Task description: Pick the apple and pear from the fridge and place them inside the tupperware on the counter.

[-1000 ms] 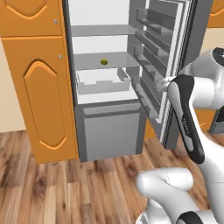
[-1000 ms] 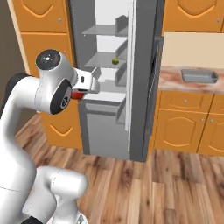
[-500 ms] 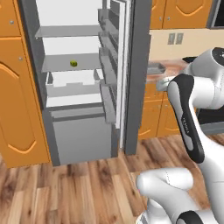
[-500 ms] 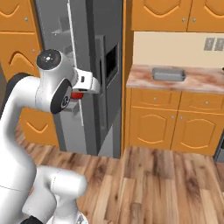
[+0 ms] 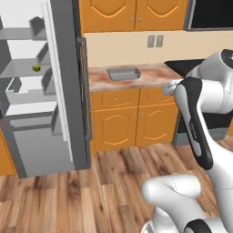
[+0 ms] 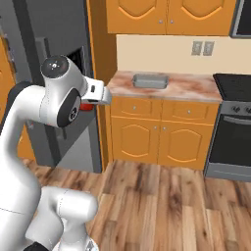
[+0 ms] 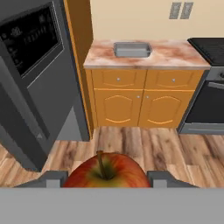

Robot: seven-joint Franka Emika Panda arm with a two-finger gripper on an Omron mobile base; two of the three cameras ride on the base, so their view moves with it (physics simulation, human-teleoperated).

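Note:
My gripper is shut on the red apple, which sits between the two fingertips low in the hand view. From the right base camera the apple peeks out red under the hand, in front of the grey fridge. The yellow-green pear lies on a shelf inside the open fridge at far left. The grey tupperware stands on the marbled counter, well ahead of the gripper and apart from it.
The open fridge door stands edge-on between the shelves and the counter. Orange cabinets run under the counter. A dark stove adjoins it on the right. Wooden floor lies open before the cabinets.
The whole picture has shifted: the base has turned from the fridge toward the counter, which now sits ahead. The gripper has stayed shut on the apple.

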